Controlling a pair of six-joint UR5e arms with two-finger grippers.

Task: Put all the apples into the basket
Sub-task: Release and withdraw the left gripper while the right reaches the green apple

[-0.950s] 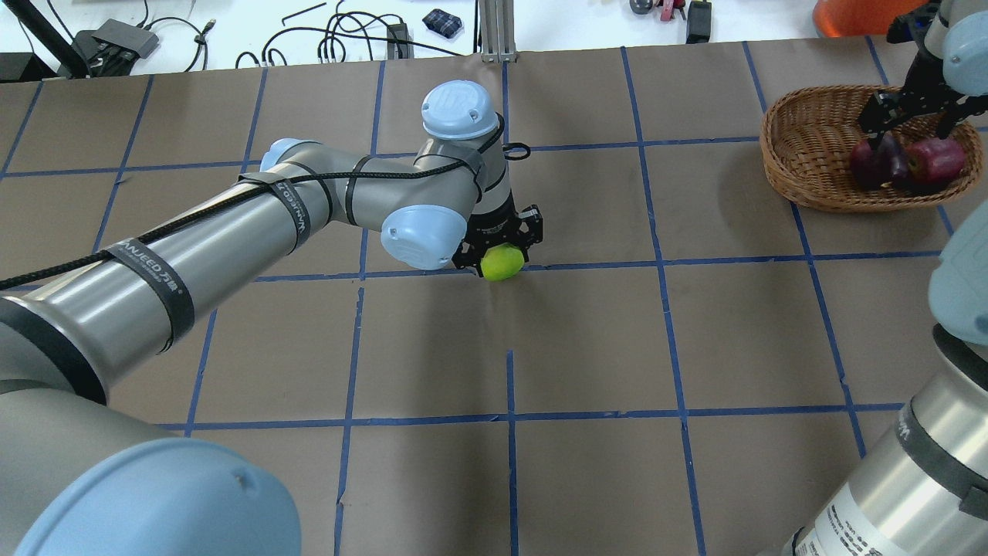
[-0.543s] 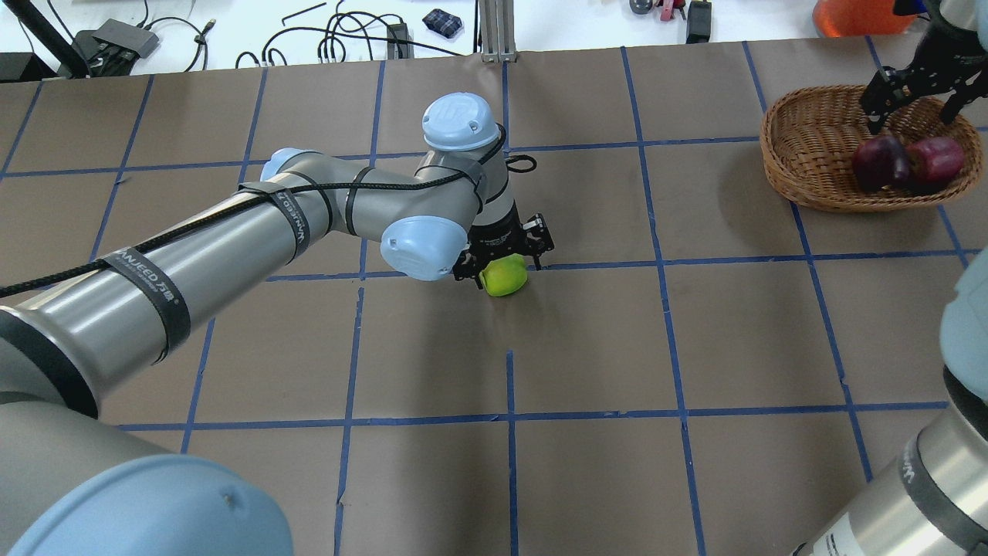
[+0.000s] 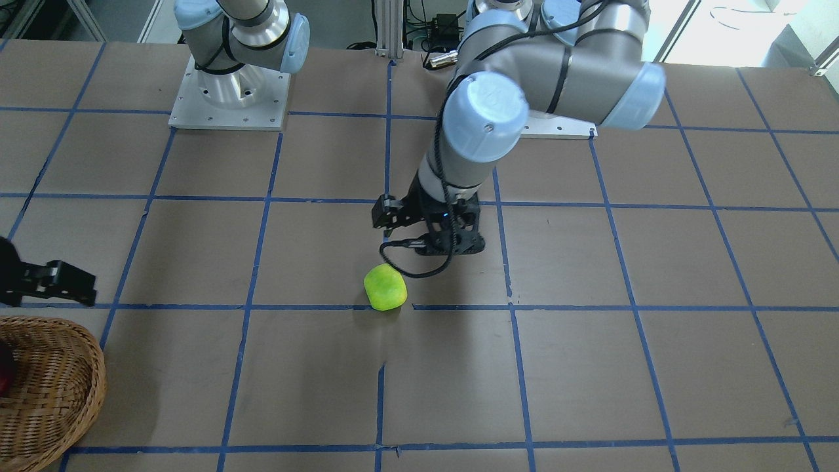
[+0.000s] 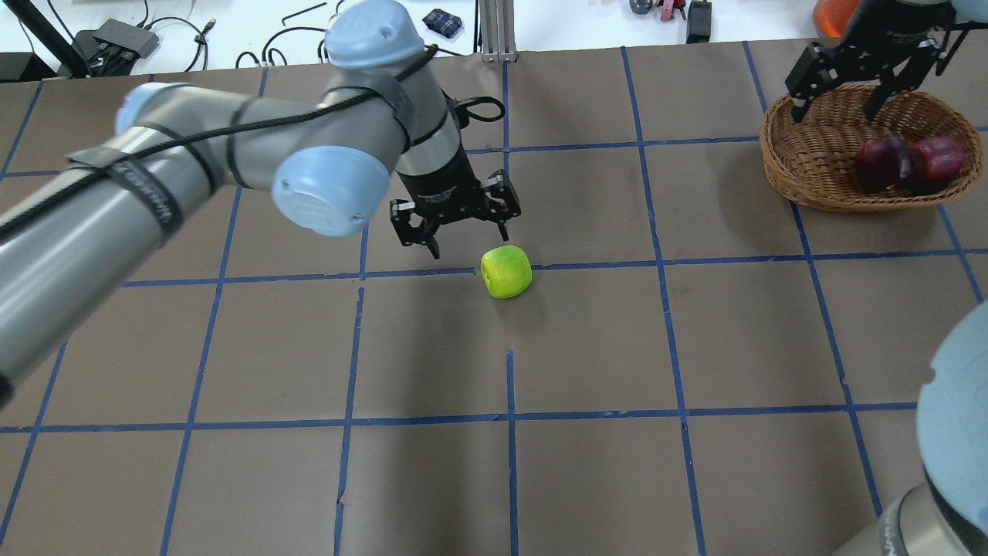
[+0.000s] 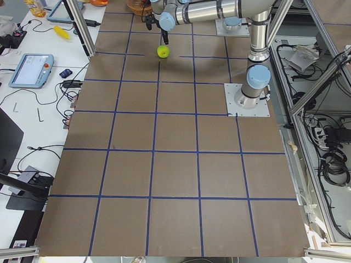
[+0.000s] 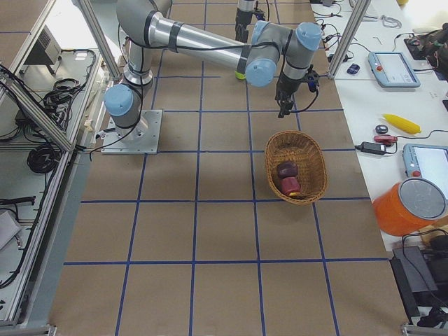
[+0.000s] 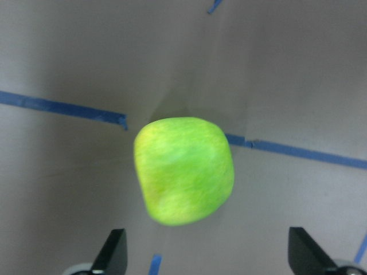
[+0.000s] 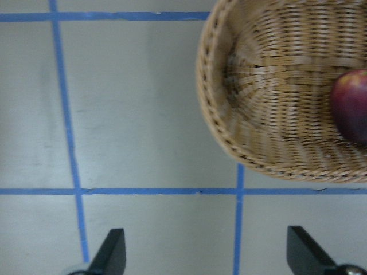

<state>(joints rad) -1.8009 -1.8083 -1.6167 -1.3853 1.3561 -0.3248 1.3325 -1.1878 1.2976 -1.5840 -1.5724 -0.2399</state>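
The lime green apple lies on the table at a blue tape crossing, also in the front view and the left wrist view. My left gripper is open and empty, raised just behind and to the left of it. The wicker basket stands at the far right and holds the dark maroon apple and the red apple. My right gripper is open and empty above the basket's far-left rim. The right wrist view shows the basket with one apple in it.
Brown paper with a blue tape grid covers the table. An orange container, cables and tools lie on the white bench beyond the far edge. The left arm's forearm hangs over the table's left middle.
My left gripper has lifted off the green apple and swung left and back; the apple stays on the table. My right gripper has risen out of the basket and moved left.
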